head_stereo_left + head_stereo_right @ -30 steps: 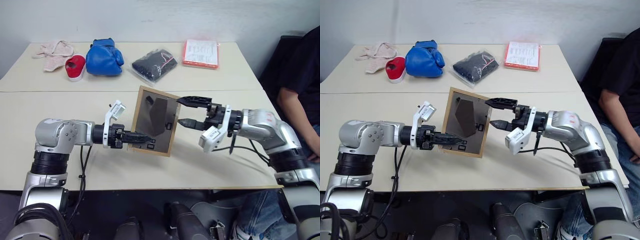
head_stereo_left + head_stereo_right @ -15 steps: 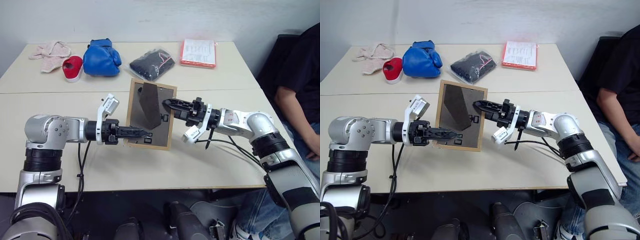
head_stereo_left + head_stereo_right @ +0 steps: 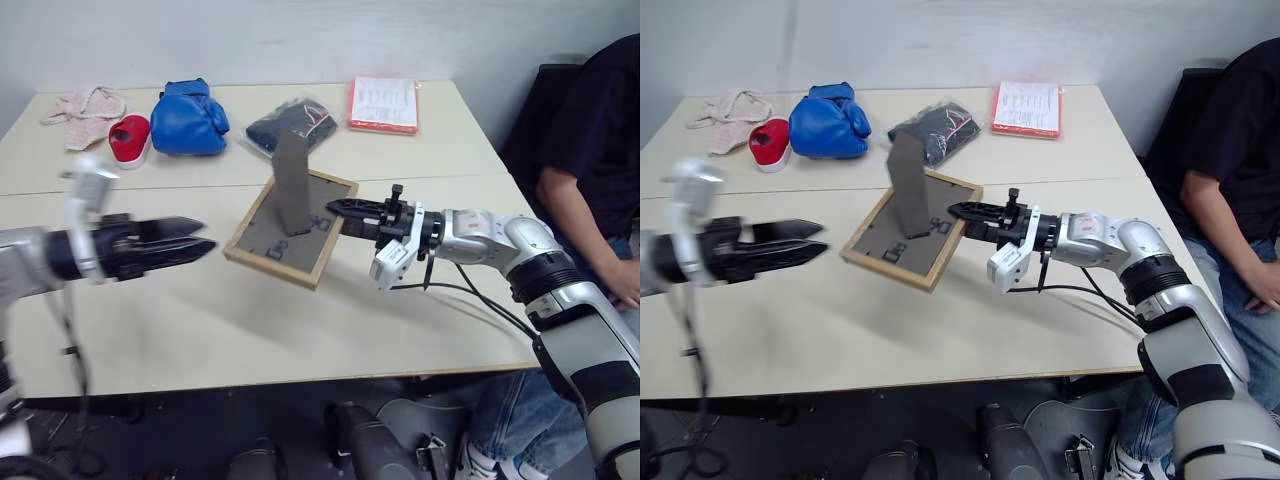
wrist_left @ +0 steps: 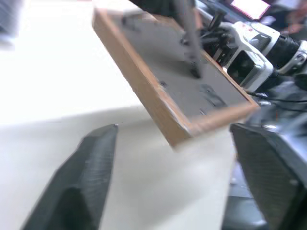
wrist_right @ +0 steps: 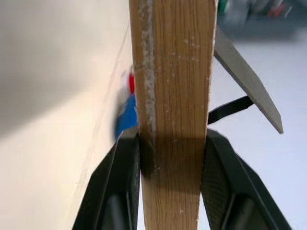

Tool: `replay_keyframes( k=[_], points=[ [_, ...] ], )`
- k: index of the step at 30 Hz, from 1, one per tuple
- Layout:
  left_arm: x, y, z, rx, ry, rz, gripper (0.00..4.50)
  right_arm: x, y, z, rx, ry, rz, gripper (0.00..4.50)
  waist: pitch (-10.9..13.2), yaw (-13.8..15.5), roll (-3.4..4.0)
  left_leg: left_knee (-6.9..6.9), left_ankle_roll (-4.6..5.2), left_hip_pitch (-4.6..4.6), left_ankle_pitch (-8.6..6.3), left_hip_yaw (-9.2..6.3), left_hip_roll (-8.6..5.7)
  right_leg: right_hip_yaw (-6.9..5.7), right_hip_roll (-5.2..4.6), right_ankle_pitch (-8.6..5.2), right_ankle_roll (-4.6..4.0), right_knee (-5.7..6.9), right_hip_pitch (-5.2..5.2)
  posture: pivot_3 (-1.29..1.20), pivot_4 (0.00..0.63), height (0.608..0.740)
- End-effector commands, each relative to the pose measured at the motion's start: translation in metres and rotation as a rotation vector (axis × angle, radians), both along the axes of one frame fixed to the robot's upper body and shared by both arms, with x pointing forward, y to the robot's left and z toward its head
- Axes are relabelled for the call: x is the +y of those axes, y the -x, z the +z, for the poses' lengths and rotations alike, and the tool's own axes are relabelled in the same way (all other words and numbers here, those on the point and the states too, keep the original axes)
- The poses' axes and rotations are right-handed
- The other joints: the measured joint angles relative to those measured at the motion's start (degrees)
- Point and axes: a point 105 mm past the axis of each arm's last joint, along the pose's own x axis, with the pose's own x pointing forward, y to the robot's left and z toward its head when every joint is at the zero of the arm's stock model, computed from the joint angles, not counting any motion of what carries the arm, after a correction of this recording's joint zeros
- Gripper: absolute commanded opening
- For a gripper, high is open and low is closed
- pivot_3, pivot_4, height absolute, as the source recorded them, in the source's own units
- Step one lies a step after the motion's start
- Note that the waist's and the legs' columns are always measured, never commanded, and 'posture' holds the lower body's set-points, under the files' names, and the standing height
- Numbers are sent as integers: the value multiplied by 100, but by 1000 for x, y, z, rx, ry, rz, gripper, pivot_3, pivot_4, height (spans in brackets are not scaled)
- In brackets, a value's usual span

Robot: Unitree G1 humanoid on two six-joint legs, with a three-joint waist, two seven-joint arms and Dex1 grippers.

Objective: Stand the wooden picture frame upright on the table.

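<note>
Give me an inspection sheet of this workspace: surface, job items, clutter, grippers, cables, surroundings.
Surface: cream table with a seam line across it.
Job's things: wooden picture frame held tilted, grey backing up, its fold-out stand swung out; not yet standing.
Clutter: along the far edge, pink cloth, red shoe, blue boxing glove, bagged dark item, red-edged packet.
Grippers: right gripper shut on the frame's edge; left gripper open, clear of the frame.
Cables: black cable hangs from the right arm across the table.
Surroundings: person in a dark top seated at the right; pale wall behind.
</note>
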Motion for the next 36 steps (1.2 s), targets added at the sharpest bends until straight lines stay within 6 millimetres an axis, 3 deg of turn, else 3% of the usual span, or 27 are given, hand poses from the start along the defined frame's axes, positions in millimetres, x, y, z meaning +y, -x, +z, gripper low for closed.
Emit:
replay_keyframes(
  k=[1,5,11,18,22,27,28,32,36],
  points=[
    [-7,19,6,-129,-53,-1,4500,10,-3,17,447,-229,19,1243,-2,25,-3,1,1,5,-1,-8,3,-6,0,0,0,2,8,0,150,740],
    [-11,17,-3,-187,-78,65,4500,19,-1,5,1116,-350,130,1242,-1,157,-1,20,3,-7,-4,-20,7,-15,-3,1,1,18,5,0,150,740],
    [-15,14,-6,-193,-72,72,4500,30,-7,-21,1550,-429,150,1242,-1,191,-1,19,6,-15,-9,-23,7,-20,-5,1,1,12,-1,0,150,740],
    [-17,9,-5,-180,-65,57,4500,30,-8,-62,1656,-427,76,1242,-1,167,0,15,5,-20,-10,-19,6,-19,-4,1,1,7,-5,0,150,740],
    [-17,8,-6,-166,-62,44,4500,23,-5,-65,1639,-417,73,2466,-1,171,0,16,4,-18,-10,-20,5,-19,-5,1,1,8,-4,0,150,740],
    [-19,7,-7,-145,-61,11,4500,-1,7,-59,1567,-351,21,4172,0,178,1,14,3,-22,-10,-20,5,-20,-5,1,1,6,-7,0,150,740],
    [-18,6,-8,-144,-63,8,4500,-9,10,-57,1552,-318,0,4457,0,180,1,15,4,-23,-11,-20,4,-19,-5,1,1,4,-7,0,150,740],
    [-18,2,-10,-144,-76,-6,4500,-60,37,-27,1502,-154,-88,4457,10,242,17,13,7,-23,-13,-21,2,-19,-5,1,1,0,-6,0,150,740],
    [-12,-2,-4,-182,-83,6,4500,-107,58,25,1517,-180,-109,4457,12,298,20,10,20,-20,-20,-17,1,-17,-3,1,1,-6,-5,0,150,740]
  ],
)
